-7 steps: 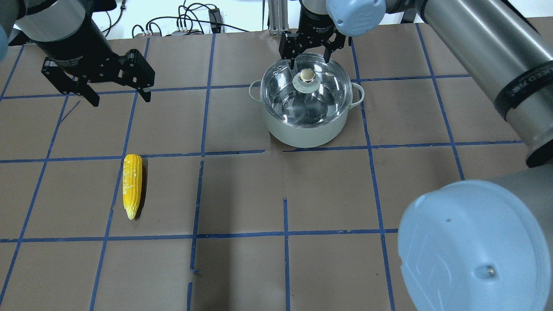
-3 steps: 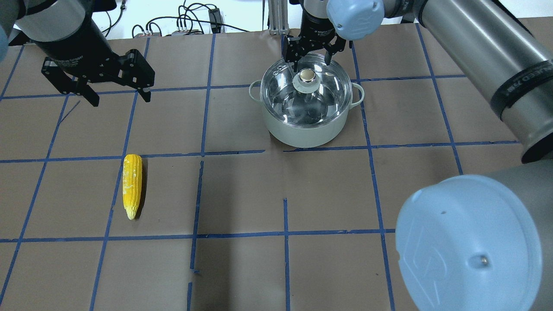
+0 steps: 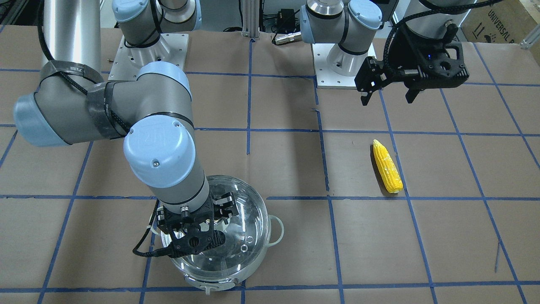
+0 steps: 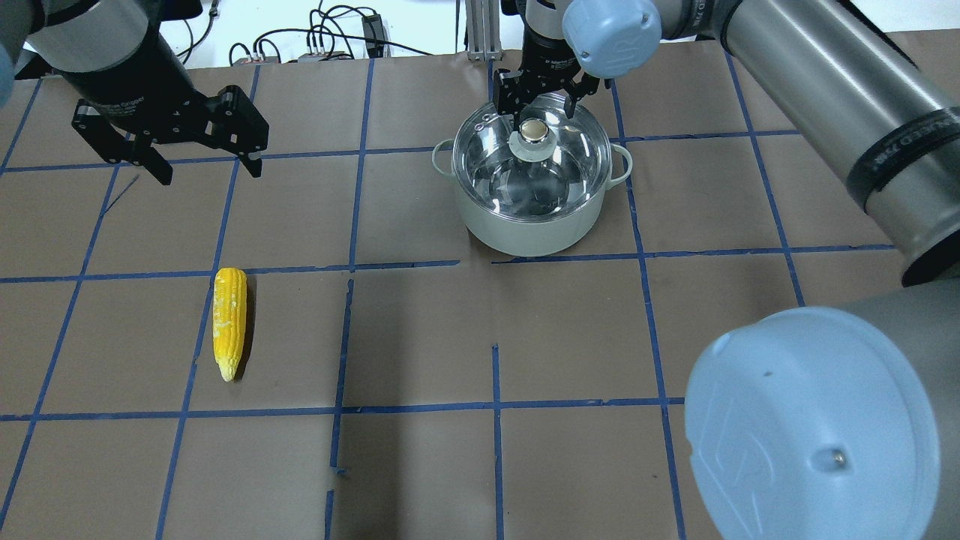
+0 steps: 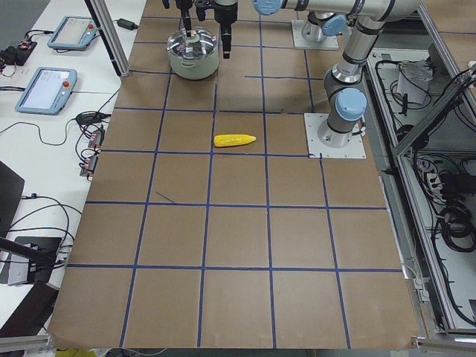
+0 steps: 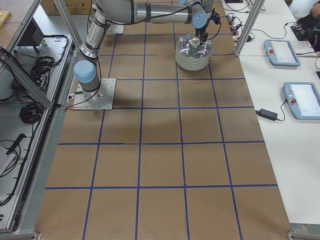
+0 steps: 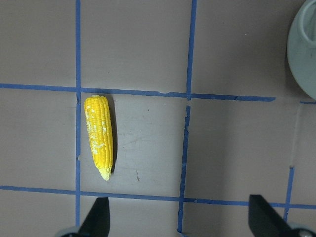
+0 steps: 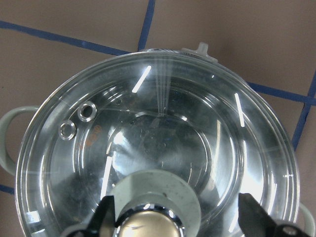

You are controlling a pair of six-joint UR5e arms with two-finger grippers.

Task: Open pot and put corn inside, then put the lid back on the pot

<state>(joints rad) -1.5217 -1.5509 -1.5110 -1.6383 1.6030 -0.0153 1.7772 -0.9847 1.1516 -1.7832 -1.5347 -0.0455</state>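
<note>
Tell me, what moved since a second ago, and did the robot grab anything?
The right gripper came down toward the pot, so its open fingers now sit on either side of the knob of the lid. It has not closed on the knob yet, so nothing was grabbed or let go. The left gripper, the corn, the pot and the lid stayed where they were, lid on the pot.

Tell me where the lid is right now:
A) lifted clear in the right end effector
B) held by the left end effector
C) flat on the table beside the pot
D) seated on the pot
D: the lid sits on the rim of the pot, while the right end effector is open with its fingers on either side of the knob.
</note>
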